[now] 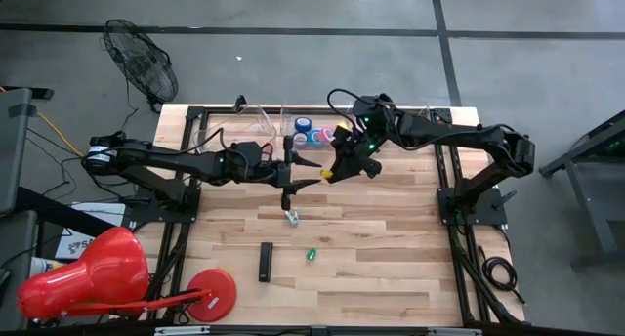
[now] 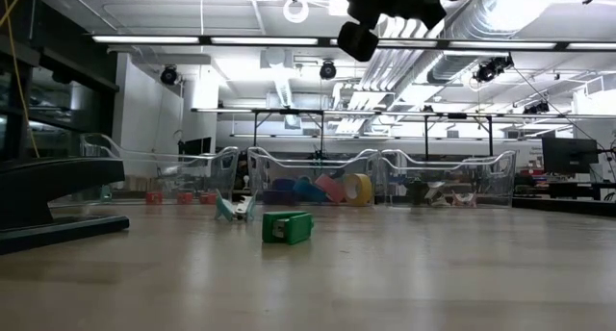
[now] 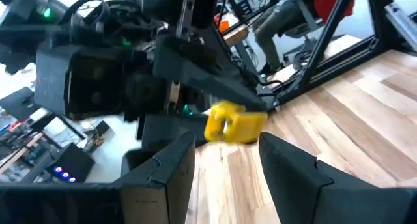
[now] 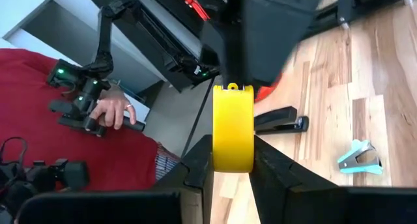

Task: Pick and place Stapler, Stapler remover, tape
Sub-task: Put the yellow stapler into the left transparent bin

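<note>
I have the left gripper (image 1: 305,172) held up mid-table with its fingers spread right by the yellow tape roll, ready to take it. The stapler (image 1: 265,263), stapler remover (image 1: 292,217) and a small green piece (image 1: 312,253) lie on the table (image 1: 391,268) waiting. My right gripper (image 1: 337,170) pinches the yellow tape roll (image 4: 232,127) edge-on, lifted near the bins (image 2: 308,167), probably for handing over to the left gripper.

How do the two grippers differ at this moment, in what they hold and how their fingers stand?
The right gripper is shut on a yellow tape roll, gripping it edge-on; the left gripper holds nothing.
The right gripper's fingers press the roll's flat sides; the left gripper's fingers stand apart right by the roll.
Both hang above the table near its middle, facing each other, close to the clear bins.
</note>
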You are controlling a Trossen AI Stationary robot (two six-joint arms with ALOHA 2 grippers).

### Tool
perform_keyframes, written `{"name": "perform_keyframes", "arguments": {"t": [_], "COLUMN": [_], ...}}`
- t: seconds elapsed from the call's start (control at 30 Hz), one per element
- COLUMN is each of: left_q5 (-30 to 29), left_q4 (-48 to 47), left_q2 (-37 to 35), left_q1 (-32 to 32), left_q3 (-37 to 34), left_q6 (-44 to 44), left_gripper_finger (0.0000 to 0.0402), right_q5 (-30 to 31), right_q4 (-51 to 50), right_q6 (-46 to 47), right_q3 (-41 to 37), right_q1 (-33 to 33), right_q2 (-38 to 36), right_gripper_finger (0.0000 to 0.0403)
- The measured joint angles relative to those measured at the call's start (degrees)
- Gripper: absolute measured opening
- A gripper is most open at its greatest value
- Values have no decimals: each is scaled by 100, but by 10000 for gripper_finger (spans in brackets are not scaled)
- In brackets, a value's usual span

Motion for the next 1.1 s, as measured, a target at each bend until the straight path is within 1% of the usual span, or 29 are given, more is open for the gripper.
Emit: {"name": "perform_keyframes", "arguments": {"t": [0.07,0.3,0.53,0.73,0.8,1.1], "left_q5": [135,154,312,325,420,550], "left_q4": [-8,-162,-396,-363,-362,-262], "left_q2": [0,0,0,0,0,201], "left_q1": [0,-2,-2,-2,-1,0], "left_q3": [0,0,0,-2,-2,-2], "left_q6": [-5,-22,-113,-151,-151,-153], "left_gripper_finger": [168,168,168,168,168,166], "right_q5": [0,-65,-77,41,83,205], "right_q4": [3,3,188,217,217,215], "right_q6": [27,61,146,161,157,168], "right_q3": [0,-7,-7,-7,-7,-7], "right_q1": [0,126,155,216,240,256], "right_q2": [86,304,311,313,313,317], "right_gripper_finger": [66,66,66,66,66,66]}}
